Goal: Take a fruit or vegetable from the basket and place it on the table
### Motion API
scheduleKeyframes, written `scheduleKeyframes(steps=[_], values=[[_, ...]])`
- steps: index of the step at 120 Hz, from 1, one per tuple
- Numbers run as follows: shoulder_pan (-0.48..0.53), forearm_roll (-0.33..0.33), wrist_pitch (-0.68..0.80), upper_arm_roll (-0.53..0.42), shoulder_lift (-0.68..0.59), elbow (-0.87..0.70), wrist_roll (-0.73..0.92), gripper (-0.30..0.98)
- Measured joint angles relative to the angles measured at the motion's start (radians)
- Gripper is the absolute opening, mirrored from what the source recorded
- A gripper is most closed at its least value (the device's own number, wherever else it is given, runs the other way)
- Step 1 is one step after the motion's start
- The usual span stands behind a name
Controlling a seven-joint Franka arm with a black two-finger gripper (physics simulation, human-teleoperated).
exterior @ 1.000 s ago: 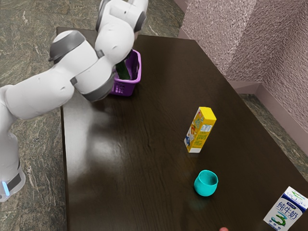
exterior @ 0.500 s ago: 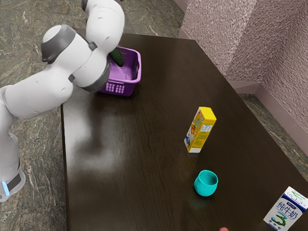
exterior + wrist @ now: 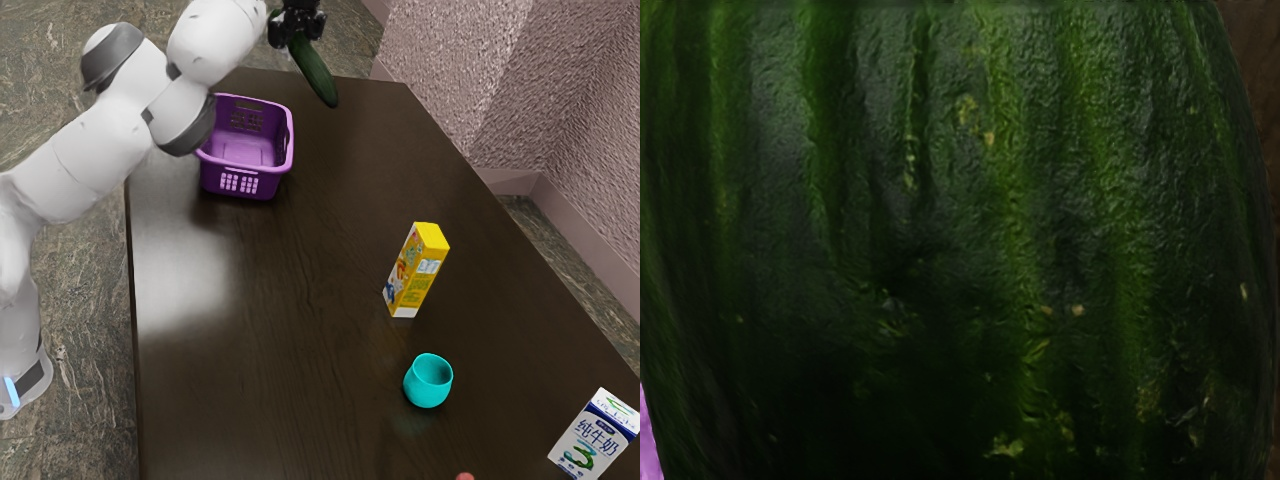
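Exterior view: the gripper (image 3: 297,27), parted only by the thickness of the cucumber (image 3: 316,74) it pinches near one end, holds it aslant, outside the purple basket (image 3: 240,184), likely high for clearance before reaching the table (image 3: 320,190).

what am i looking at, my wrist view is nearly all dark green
Observer: A long cucumber, hanging at a slant from the gripper.

Operator: ok, is it out of what it came in

Observer: It looks so: its lower end hangs off to the exterior view's right of the purple basket.

Operator: anything i should steer round later

Observer: Yes, a yellow carton stands on the table, between the basket and a turquoise cup.
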Motion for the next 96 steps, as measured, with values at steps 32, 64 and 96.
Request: scheduleKeyframes(steps=[32, 64, 96], values=[[0.043, -0.026, 0.198, -0.264, 0.02, 0.019, 0.013, 0.18], [0.044, -0.026, 0.274, -0.284, 0.035, 0.011, 0.011, 0.61], [-0.051, 0.168, 0.096, -0.284, -0.318, -0.114, 0.01, 0.67]])
